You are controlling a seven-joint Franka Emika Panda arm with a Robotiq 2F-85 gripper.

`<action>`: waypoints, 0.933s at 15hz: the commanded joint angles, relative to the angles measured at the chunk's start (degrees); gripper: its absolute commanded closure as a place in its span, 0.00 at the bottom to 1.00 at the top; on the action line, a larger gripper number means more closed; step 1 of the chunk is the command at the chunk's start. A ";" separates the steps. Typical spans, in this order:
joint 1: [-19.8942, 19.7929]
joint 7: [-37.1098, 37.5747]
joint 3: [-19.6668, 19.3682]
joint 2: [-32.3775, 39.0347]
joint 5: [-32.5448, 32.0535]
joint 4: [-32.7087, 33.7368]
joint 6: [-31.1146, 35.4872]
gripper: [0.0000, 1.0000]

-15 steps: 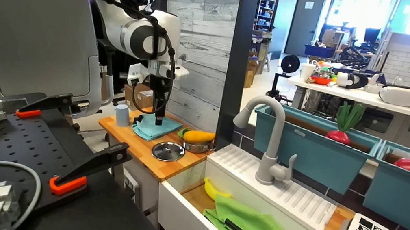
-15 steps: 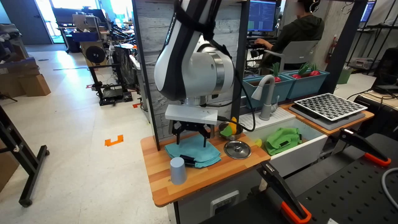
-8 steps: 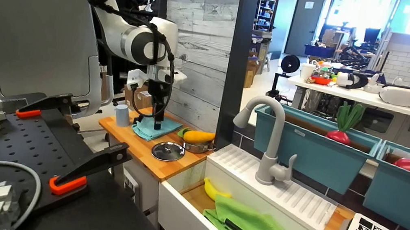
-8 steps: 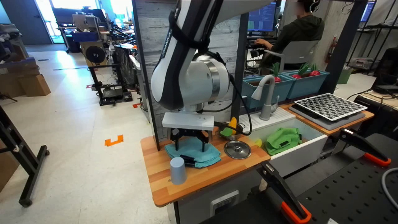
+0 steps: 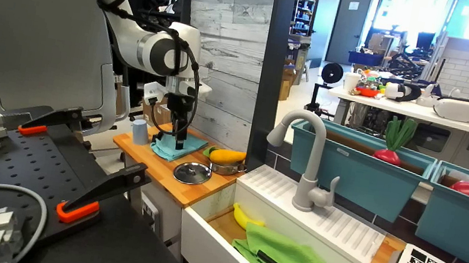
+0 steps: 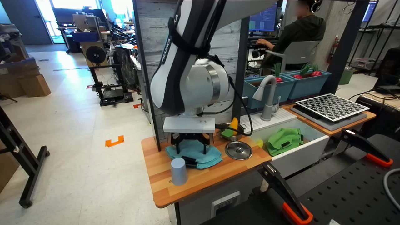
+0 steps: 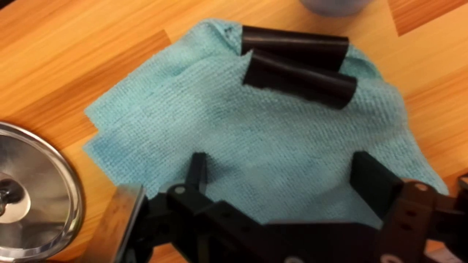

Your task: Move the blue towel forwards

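The blue towel is a folded teal cloth with two black strips near one edge. It lies on the wooden counter in both exterior views (image 5: 164, 148) (image 6: 210, 158) and fills much of the wrist view (image 7: 234, 120). My gripper (image 7: 279, 155) points down over the towel with its fingers wide apart and nothing between them but the towel's flat surface below. In both exterior views the gripper (image 5: 179, 147) (image 6: 191, 152) has its fingertips at or very near the cloth. I cannot tell whether they touch it.
A blue-grey cup (image 6: 179, 172) stands close to the towel. A metal lid (image 6: 238, 150) and a bowl (image 5: 226, 169) holding a yellow vegetable are on the towel's other side. A grey wood-look wall (image 5: 232, 56) rises behind. The sink (image 5: 215, 253) holds a green cloth and a banana.
My gripper has moved down to the towel, with a slight shift sideways, and its fingers have stayed apart. The towel has hardly moved.
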 commanded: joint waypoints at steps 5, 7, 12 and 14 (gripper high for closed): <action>2.11 0.73 -1.51 0.32 -3.85 -2.35 0.24 0.00; 2.24 0.49 -1.63 -0.28 -4.38 -4.10 1.03 0.00; 1.56 -0.34 -1.03 -2.03 -4.36 -8.59 2.39 0.00; 1.40 -0.50 -0.89 -3.03 -4.17 -10.67 3.13 0.00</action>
